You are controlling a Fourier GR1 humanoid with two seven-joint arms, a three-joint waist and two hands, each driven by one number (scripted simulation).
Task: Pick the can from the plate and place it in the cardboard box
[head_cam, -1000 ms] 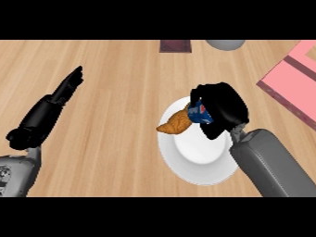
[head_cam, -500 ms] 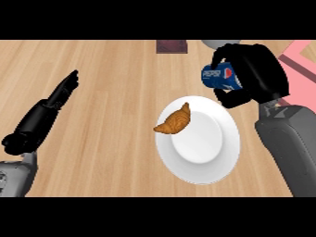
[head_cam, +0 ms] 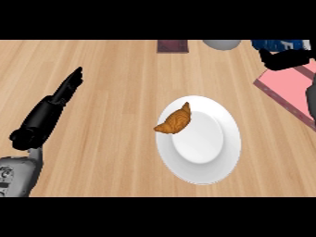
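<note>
Right hand (head_cam: 290,59), at 1 o'clock from the plate (head_cam: 215,167), curls its fingers round the can (head_cam: 278,44); left hand (head_cam: 67,86), at 9 o'clock, lies straight-fingered and empty.

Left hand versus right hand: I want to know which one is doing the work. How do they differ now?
The left hand has straight fingers and holds nothing; the right hand curls round the blue can. The left hand lies over the counter at the view's left; the right hand is at the top right, by the pink box. Both are black.
</note>
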